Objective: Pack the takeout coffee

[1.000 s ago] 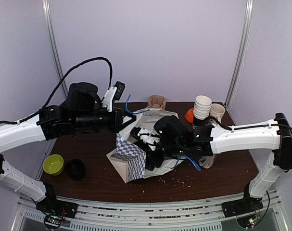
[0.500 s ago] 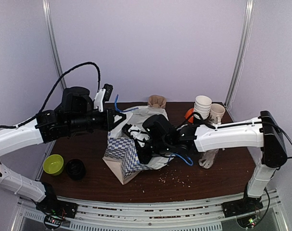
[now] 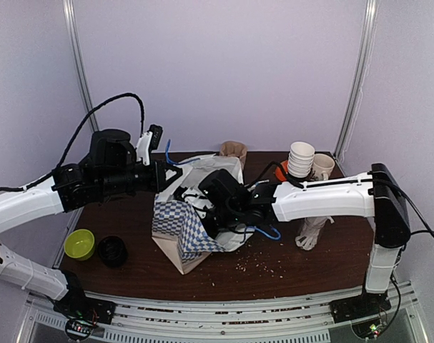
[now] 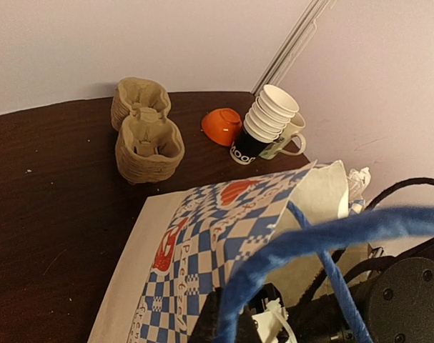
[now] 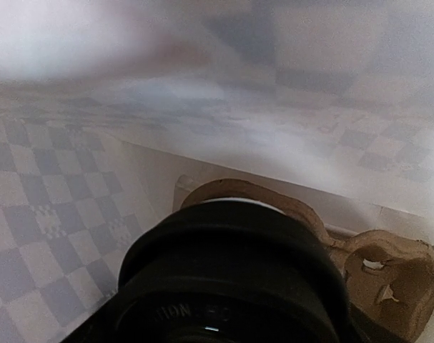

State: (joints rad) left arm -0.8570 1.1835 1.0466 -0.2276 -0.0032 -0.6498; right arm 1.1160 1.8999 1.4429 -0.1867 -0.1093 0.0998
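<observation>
Cup (image 5: 231, 264), one, is sitting at 9 o'clock in one two-hole carrier (image 5: 388, 277) inside one checked bag (image 3: 179, 227), left gripper (image 3: 172, 174) and right gripper (image 3: 202, 204) crowding its mouth, neither showing whether its jaws are clenched.

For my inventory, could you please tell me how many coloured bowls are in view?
2: green bowl, near-left on the table; orange bowl, at the back by the stacked cups. The bag may hide more.
</observation>
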